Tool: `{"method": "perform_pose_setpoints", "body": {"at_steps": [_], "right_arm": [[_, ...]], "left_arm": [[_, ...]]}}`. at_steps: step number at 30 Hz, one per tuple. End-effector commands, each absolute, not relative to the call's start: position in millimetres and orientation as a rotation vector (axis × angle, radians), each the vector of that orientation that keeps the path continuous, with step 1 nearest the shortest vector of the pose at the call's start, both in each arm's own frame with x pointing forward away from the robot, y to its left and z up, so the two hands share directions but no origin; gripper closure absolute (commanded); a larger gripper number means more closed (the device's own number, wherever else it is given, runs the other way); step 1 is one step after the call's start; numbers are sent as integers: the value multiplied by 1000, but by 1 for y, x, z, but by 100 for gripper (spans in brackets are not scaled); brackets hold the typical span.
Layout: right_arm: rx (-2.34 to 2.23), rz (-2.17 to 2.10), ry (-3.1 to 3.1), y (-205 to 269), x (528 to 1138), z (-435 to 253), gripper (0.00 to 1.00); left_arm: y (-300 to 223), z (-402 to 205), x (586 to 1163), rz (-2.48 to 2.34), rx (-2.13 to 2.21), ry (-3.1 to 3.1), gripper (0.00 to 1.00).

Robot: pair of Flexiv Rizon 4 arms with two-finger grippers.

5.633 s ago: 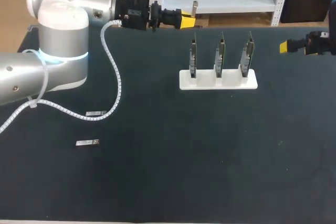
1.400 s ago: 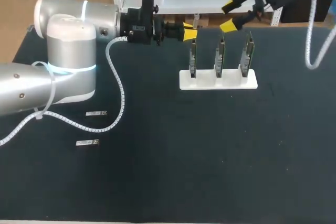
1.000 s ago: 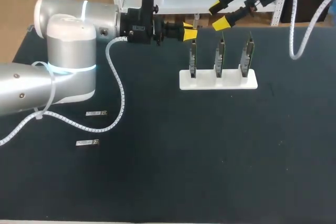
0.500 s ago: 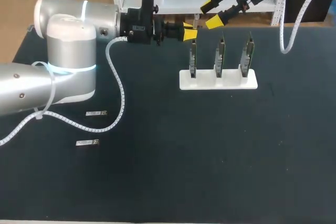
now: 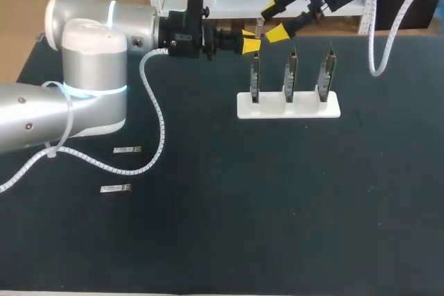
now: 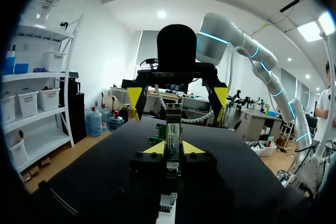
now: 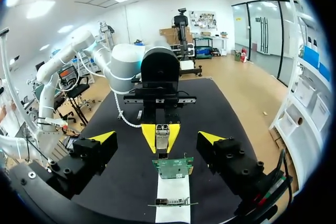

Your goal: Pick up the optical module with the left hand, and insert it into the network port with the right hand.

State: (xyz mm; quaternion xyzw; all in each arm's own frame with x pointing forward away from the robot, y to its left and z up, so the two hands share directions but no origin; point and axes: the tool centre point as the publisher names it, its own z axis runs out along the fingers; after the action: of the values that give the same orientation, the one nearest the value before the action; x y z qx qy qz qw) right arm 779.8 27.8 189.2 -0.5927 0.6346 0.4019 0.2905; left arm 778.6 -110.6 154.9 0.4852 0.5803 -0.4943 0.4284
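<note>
One module (image 6: 174,127) pinched in left hand (image 5: 250,43), right hand (image 5: 274,23) spread.

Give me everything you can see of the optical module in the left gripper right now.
The optical module is a slim, silvery metal bar with a white printed label on its face. It juts out from between the yellow tips of the left gripper, which is shut on it from both sides, holding it in the air. The right gripper stands open ahead, one finger on each side of the module's free end, with a clear gap on both sides.

Robotics lab: robot arm (image 5: 83,67), black table (image 5: 277,213)
</note>
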Motion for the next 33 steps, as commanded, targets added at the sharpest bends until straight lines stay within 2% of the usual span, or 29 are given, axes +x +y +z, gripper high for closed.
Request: {"method": "perform_pose_setpoints", "body": {"at_steps": [1, 33], "right_arm": [[-1549, 1014, 1703, 30, 775, 190, 0], [-1603, 1027, 1682, 46, 775, 195, 0]], "left_arm": [[-111, 155, 777, -1231, 1208, 1449, 100], [-111, 155, 777, -1231, 1208, 1449, 100]]}}
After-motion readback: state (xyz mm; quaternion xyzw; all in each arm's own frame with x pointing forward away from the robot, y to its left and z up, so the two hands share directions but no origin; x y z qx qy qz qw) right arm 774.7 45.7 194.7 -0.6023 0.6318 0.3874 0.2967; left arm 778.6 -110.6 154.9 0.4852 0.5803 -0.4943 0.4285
